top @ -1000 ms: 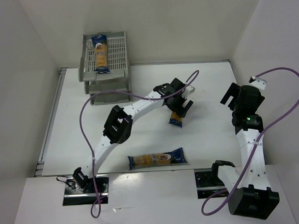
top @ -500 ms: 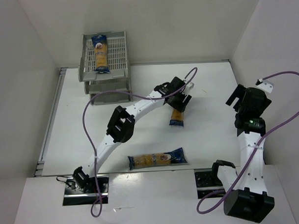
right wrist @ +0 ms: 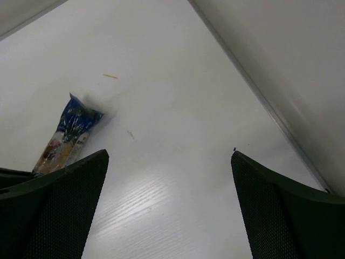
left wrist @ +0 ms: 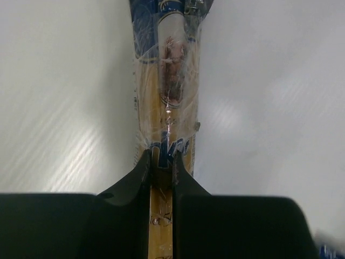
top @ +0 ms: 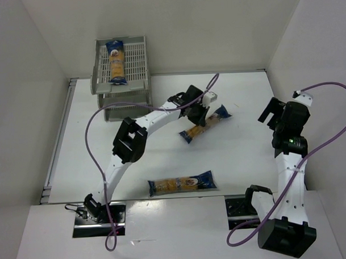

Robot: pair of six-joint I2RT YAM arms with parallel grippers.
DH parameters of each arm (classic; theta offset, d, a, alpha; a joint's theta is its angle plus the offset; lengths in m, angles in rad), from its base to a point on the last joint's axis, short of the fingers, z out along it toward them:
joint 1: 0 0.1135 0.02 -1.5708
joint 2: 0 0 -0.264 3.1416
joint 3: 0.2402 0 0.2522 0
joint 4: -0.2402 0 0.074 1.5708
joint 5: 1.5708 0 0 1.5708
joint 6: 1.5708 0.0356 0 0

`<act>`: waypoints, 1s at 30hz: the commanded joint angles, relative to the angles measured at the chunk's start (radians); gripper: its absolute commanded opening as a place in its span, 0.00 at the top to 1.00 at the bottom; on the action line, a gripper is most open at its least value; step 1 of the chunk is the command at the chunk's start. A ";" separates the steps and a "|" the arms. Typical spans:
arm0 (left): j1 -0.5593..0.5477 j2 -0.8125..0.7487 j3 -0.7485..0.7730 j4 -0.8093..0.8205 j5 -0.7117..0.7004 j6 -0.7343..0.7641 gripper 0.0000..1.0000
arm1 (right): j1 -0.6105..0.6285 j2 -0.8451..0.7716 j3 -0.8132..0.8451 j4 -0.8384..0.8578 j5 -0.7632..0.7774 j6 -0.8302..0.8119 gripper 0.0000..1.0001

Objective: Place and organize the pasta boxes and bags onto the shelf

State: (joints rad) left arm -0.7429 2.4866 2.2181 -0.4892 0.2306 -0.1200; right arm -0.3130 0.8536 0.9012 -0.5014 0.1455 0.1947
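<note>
The left tool (top: 196,113) was clamped across the middle of one pasta packet (left wrist: 166,97), long axis running near-left to far-right above the desk (top: 248,161); the shelf (top: 137,57) lay far and left of it, with a second packet (top: 116,63) set near-to-far on its top tier and a third packet (top: 182,184) flat on the desk near the arm bases. The left arm was nearer the shelf, and the right tool (top: 276,111) hovered open and empty at the right. The lower tiers were largely hidden under the top one, and whether the held packet touched the desk could not be told
</note>
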 commanded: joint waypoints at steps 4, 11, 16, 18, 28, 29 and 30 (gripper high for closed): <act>0.079 -0.291 -0.400 -0.114 0.018 0.198 1.00 | -0.008 -0.002 -0.036 0.092 -0.155 -0.028 0.00; 0.079 -0.336 -0.509 -0.173 -0.001 0.232 0.00 | 0.093 0.028 -0.027 0.132 -0.164 -0.072 0.00; 0.068 -0.298 -0.446 -0.164 -0.031 0.223 0.00 | 0.149 0.047 -0.016 0.141 -0.139 -0.083 0.00; 0.057 -0.272 -0.446 -0.164 -0.107 0.198 0.00 | 0.149 0.047 -0.016 0.141 -0.130 -0.083 0.00; 0.057 -0.153 -0.454 -0.144 -0.167 0.200 1.00 | 0.149 0.038 0.005 0.141 -0.080 -0.074 0.00; 0.057 -0.175 -0.454 -0.153 -0.121 0.209 1.00 | 0.149 0.038 0.014 0.141 -0.080 -0.074 0.00; 0.057 -0.202 -0.466 -0.166 -0.044 0.218 1.00 | 0.149 0.038 0.015 0.141 -0.080 -0.074 0.00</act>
State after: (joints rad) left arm -0.6903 2.2467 1.8156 -0.5983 0.0631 0.0776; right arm -0.1696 0.8997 0.8696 -0.4103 0.0418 0.1219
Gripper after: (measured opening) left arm 0.410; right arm 0.995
